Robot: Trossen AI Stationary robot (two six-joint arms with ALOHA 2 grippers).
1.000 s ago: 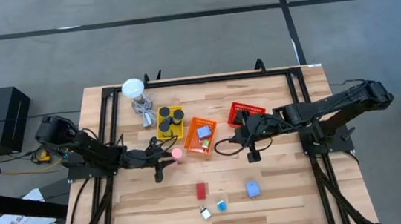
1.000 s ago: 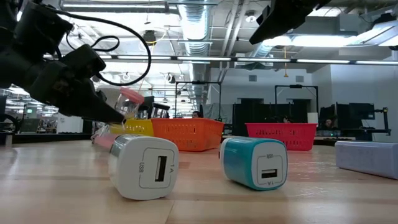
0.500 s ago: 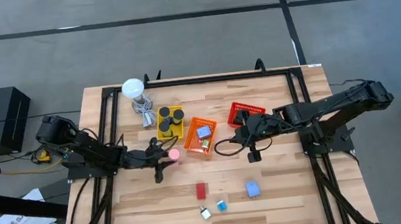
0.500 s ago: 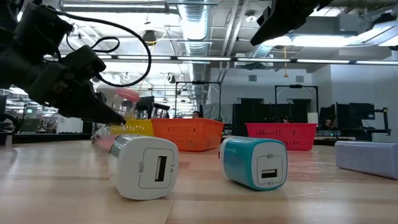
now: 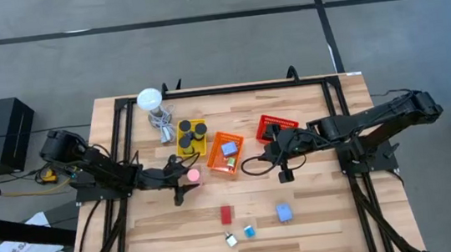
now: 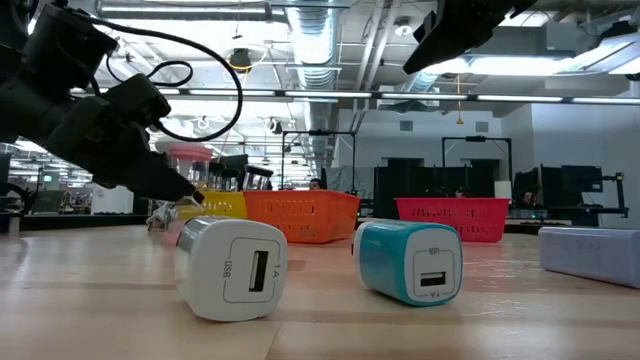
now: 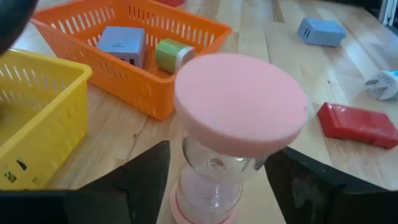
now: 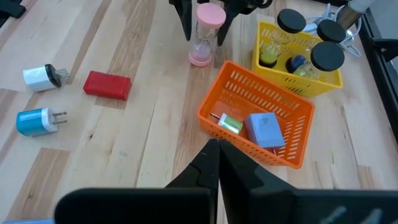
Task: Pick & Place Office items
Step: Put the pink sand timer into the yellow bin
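Resting nearest, low view: white USB charger and teal USB charger lie side by side on the desk, ports facing the camera; a light-blue adapter lies at 3 o'clock of them.
Front of desk, high view: white charger and teal charger sit close together, the red flat case at 12 o'clock of them, the blue adapter at 2 o'clock of the teal one.
Pink sand timer: stands upright on the desk at mid-left, just at 9 o'clock of the orange basket, touching neither basket.
Left gripper: low at the timer, fingers spread to either side of the glass and clear of it; it holds nothing.
Orange basket contents: a light-blue adapter and a small green roll.
Right gripper: hovers at 3 o'clock of the orange basket, fingers pressed together, holding nothing.
Yellow basket: at 11 o'clock of the orange one, holding black-capped timers.
Red basket: at 2 o'clock of the orange one.
Far back: white round-headed stand at 11 o'clock of the yellow basket.
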